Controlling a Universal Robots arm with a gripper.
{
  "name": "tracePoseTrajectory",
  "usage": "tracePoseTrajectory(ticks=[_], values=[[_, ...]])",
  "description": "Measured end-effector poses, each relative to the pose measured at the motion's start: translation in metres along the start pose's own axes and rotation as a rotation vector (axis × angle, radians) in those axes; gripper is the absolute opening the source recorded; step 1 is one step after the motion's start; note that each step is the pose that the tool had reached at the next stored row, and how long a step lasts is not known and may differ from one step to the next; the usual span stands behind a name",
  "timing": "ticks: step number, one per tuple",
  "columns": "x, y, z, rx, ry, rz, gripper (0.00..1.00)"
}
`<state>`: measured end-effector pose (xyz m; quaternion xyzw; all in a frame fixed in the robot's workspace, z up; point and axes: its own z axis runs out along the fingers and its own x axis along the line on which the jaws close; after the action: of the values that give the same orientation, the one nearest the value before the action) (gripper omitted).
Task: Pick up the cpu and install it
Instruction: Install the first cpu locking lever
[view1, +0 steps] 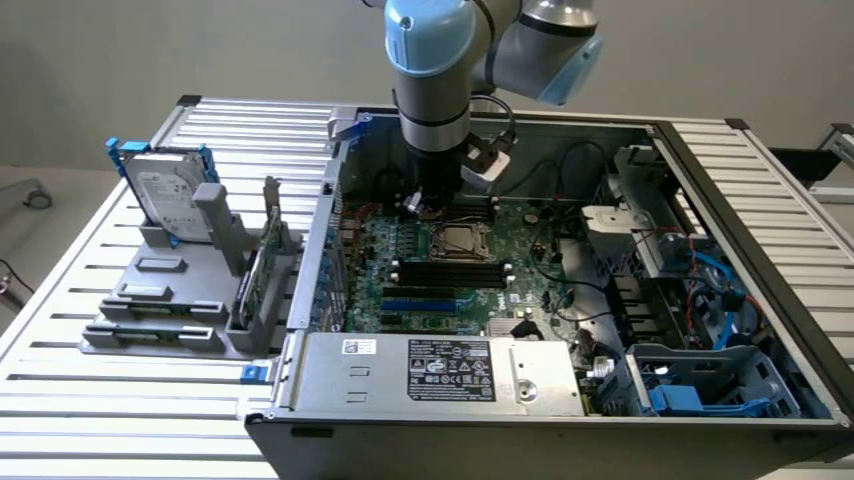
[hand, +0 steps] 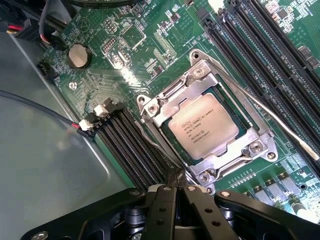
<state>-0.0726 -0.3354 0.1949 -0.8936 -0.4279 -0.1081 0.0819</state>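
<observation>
Silvery-grey metal tops the cpu (hand: 202, 127), which lies flat inside the socket frame (hand: 255, 147) on the green motherboard (hand: 125, 65), printed side facing up. The cpu appears level within the frame, with the frame's steel edges surrounding it on all sides. A thin metal lever (hand: 270, 120) runs alongside the socket, between it and the long black memory slots (hand: 280, 55).

The claw (hand: 176, 182) has its two black fingers pressed together and carries nothing. In the wrist view its tips sit near one corner of the socket frame, beside the cpu; whether they touch the frame cannot be told. In the exterior view the arm hangs down into the open computer case (view1: 534, 450), with the claw above the board close to the socket.

A round coin cell battery (hand: 78, 55) sits on the board well apart from the socket. The case rests on a slatted metal counter (view1: 120, 400). On the exterior view's left, a grey fixture (view1: 174, 310) holds an upright hard drive (view1: 167, 190) with a blue bracket.
</observation>
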Motion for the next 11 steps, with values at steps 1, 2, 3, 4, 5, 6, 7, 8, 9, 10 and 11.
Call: tracePoseTrajectory(ticks=[1, 2, 3, 4, 5, 6, 7, 8, 9, 10, 11], values=[[0.0002, -0.0002, 0.0001, 0.0001, -0.0009, 0.001, 0.11], [0.0003, -0.0003, 0.0001, 0.0004, -0.0018, 0.002, 0.11], [0.0005, -0.0003, 0.0001, 0.0006, -0.0026, 0.004, 0.11], [0.0007, -0.0004, 0.0002, 0.0008, -0.0034, 0.005, 0.11], [0.0009, -0.0005, 0.0003, 0.0009, -0.004, 0.006, 0.11], [0.0012, -0.0006, 0.0004, 0.0011, -0.0045, 0.007, 0.11], [0.0013, -0.0006, 0.0006, 0.0013, -0.005, 0.008, 0.11], [0.0015, -0.0005, 0.0006, 0.0015, -0.0058, 0.009, 0.11], [0.0016, -0.0003, 0.0006, 0.0019, -0.007, 0.009, 0.11], [0.0018, -0.0001, 0.0006, 0.0022, -0.0081, 0.01, 0.11], [0.0019, 0.0001, 0.0006, 0.0024, -0.0091, 0.011, 0.11]])
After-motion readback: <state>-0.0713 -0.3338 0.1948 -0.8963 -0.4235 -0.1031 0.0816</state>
